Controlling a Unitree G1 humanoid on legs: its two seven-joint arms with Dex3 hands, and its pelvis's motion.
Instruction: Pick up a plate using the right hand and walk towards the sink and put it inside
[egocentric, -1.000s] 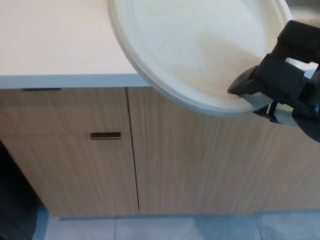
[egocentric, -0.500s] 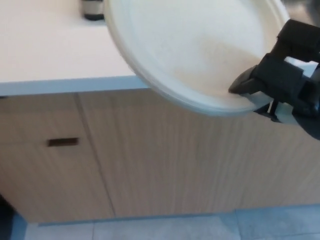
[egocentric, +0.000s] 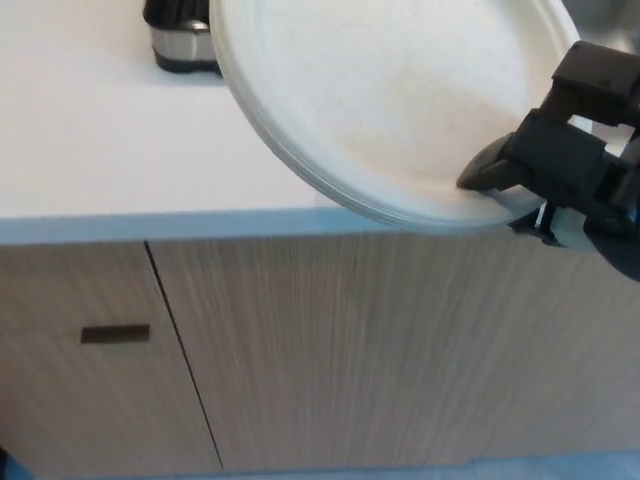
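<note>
The robot's right hand (egocentric: 555, 170) grips the pale plate (egocentric: 390, 90) by its four-o'clock rim, fingers clamped, disc spreading toward ten o'clock over the desk (egocentric: 90, 150) edge.

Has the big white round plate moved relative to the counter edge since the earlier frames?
Yes. The big white round plate has moved farther in over the counter edge.

Large cream plate (egocentric: 390, 100) held tilted above the countertop edge.
</note>
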